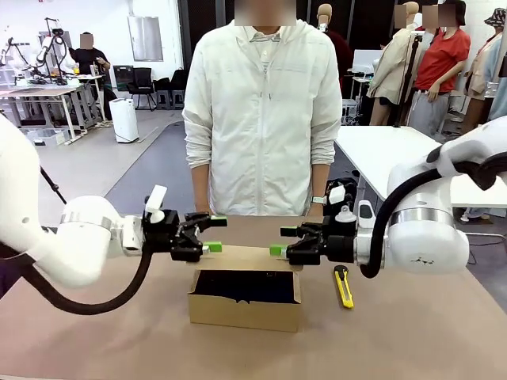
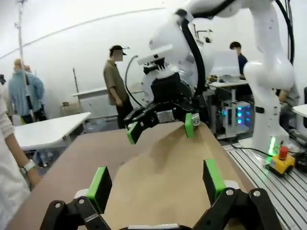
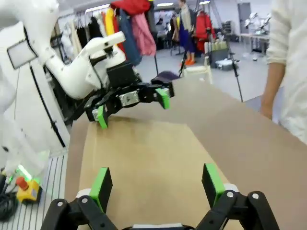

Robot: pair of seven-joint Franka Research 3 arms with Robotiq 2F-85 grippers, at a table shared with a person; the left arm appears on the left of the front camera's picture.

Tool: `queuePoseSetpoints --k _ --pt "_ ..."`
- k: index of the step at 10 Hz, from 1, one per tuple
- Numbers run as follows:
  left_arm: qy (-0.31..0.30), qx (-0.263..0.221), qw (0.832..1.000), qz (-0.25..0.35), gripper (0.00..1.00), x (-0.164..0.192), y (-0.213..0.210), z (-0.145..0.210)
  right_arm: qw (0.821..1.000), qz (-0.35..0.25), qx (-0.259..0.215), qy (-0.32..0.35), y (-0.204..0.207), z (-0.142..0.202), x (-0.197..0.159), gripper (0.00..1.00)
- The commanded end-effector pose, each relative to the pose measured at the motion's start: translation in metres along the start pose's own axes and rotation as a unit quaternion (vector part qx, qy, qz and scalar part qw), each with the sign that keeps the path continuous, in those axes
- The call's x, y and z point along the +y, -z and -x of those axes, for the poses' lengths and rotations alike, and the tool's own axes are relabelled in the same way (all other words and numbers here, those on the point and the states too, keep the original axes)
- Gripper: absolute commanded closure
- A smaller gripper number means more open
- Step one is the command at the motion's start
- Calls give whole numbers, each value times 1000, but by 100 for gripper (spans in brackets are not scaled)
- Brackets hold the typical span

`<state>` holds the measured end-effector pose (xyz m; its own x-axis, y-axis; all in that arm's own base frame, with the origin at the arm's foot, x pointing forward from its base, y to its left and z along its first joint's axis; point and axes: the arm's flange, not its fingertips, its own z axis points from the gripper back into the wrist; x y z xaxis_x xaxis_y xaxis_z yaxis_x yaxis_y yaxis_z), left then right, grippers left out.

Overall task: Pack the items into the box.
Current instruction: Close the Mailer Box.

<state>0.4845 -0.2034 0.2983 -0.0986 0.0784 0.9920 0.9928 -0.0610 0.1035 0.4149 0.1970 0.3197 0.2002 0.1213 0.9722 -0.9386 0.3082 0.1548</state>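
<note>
Yellow-and-black utility knife (image 1: 343,286) on brown table (image 1: 412,332), person in white jacket (image 1: 261,119)

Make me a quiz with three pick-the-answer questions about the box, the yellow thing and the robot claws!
1. Where does the yellow-and-black knife lie?
A. inside the box
B. on the table, right of the box
C. in the person's hand

2. What colour are the pads on the claws?
A. green
B. red
C. blue

3. How is the left claw right now?
A. shut on the knife
B. shut on the box lid
C. open, holding nothing

Answers:
1. B, since the knife rests on the table beside the brown box, below the right claw.
2. A, since every pad shows bright green in all three views.
3. C, since its fingers stand apart above the box, with nothing between them.
</note>
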Motion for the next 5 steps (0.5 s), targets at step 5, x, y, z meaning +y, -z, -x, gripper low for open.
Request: queuePoseSetpoints --k 5 --pt "-34 70 995 56 0 -27 0 45 995 12 84 -55 14 38 20 0"
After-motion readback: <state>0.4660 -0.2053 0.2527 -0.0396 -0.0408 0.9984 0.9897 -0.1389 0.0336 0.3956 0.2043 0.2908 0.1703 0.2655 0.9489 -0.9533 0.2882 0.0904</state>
